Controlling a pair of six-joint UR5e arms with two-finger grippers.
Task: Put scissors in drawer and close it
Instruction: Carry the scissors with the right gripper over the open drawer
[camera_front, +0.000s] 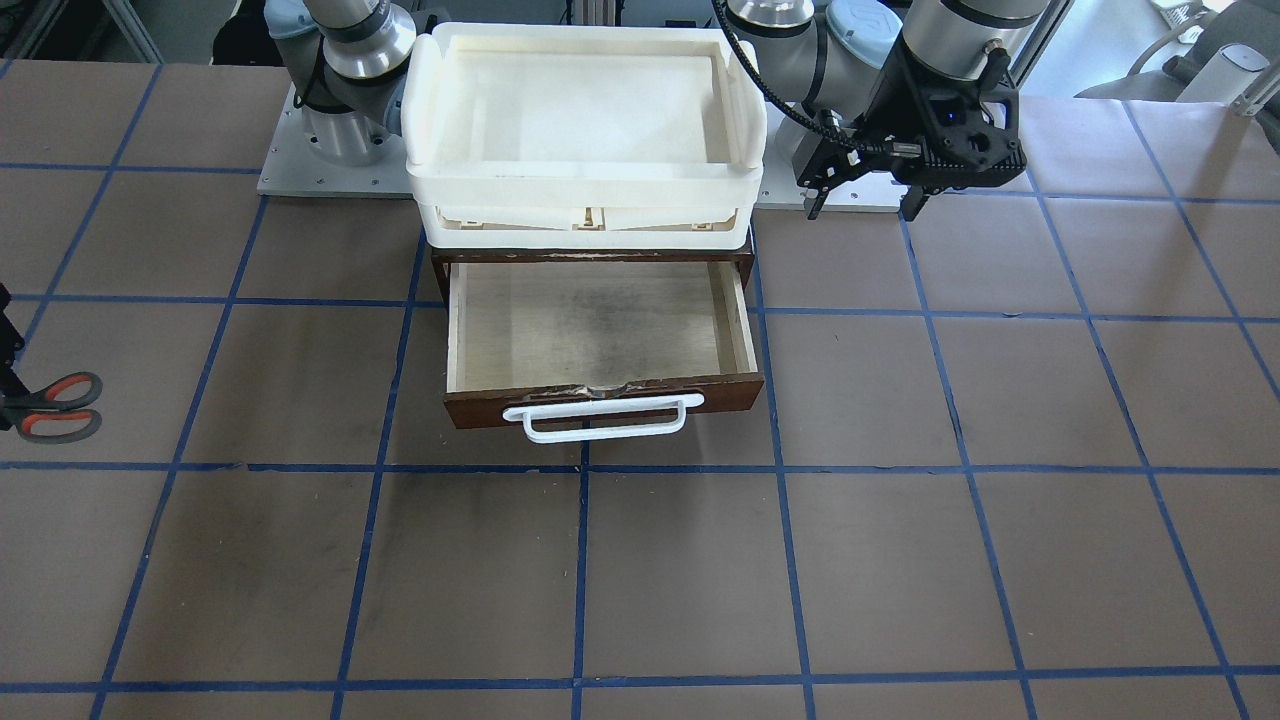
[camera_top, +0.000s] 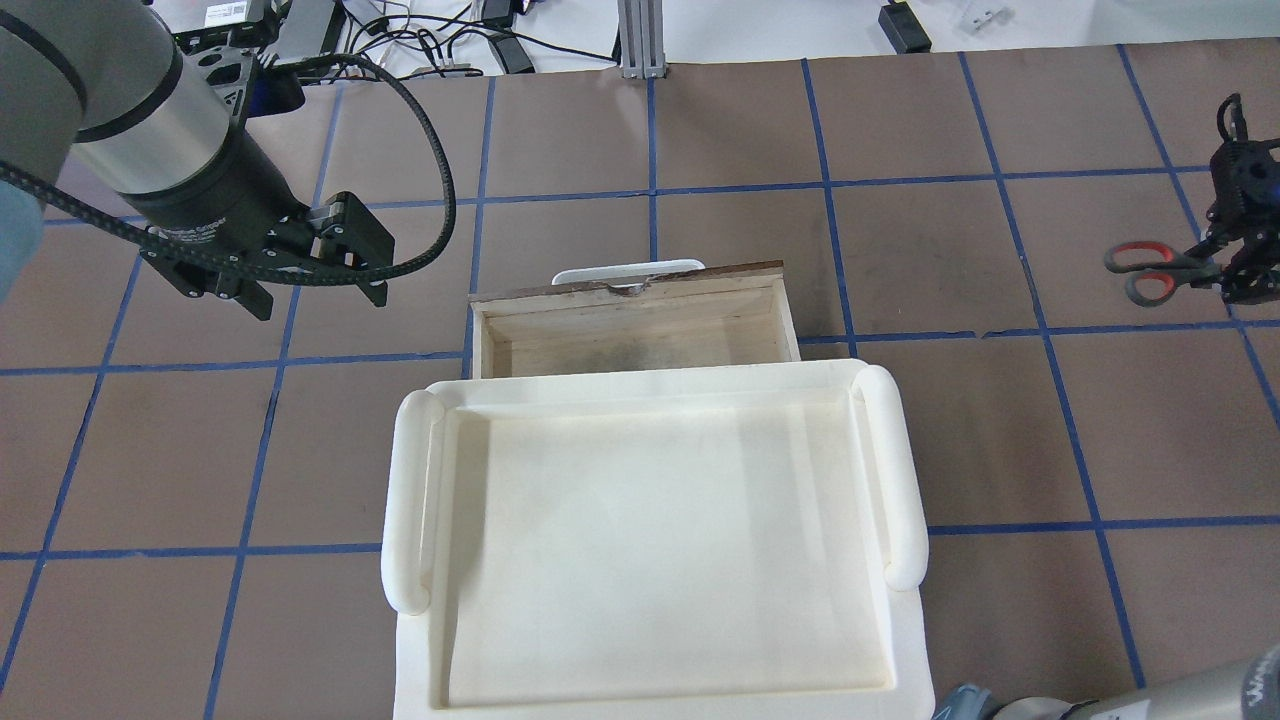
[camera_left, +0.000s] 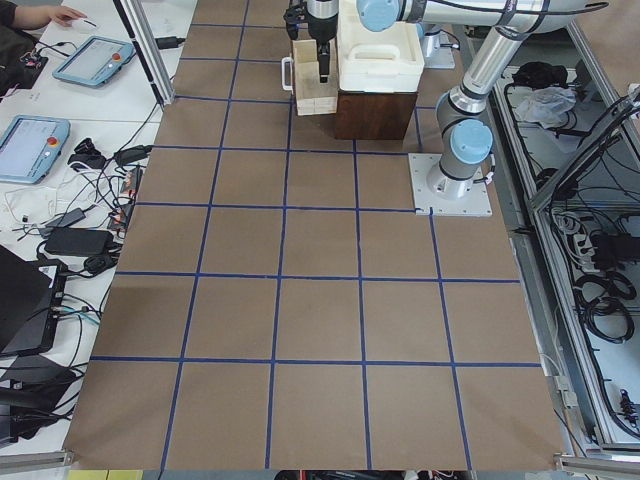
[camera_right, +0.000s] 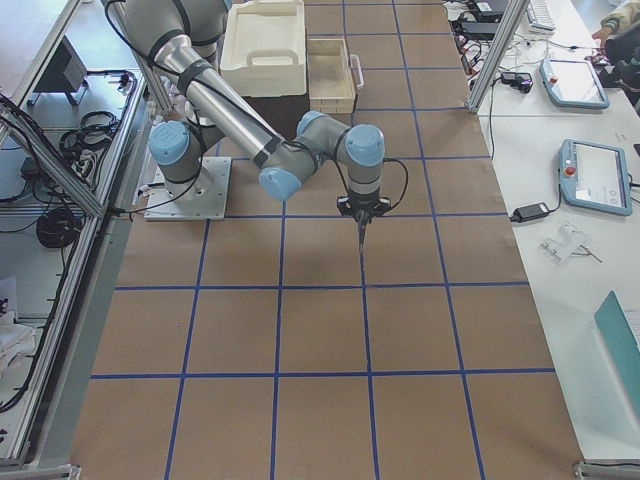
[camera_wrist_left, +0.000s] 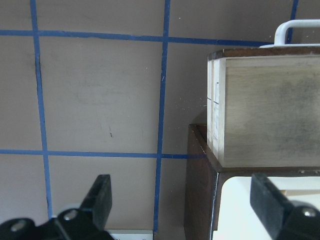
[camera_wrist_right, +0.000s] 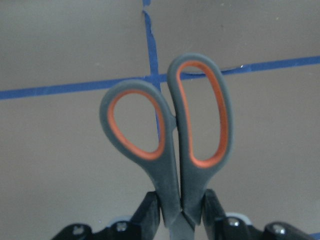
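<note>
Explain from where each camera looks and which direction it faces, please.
Front-facing: across the table, facing the robot, steeply down on the open drawer; right arm and left arm at top.
Overhead: behind the robot, looking forward and down; left tool open, right tool holding the scissors.
Exterior left: table's end, looking along it; left arm near.
Exterior right: opposite end; right arm near.
Left wrist: down past its fingers at the drawer corner.
Right wrist: the clamped scissors.
Shared: front-facing and overhead both show drawer and scissors.
</note>
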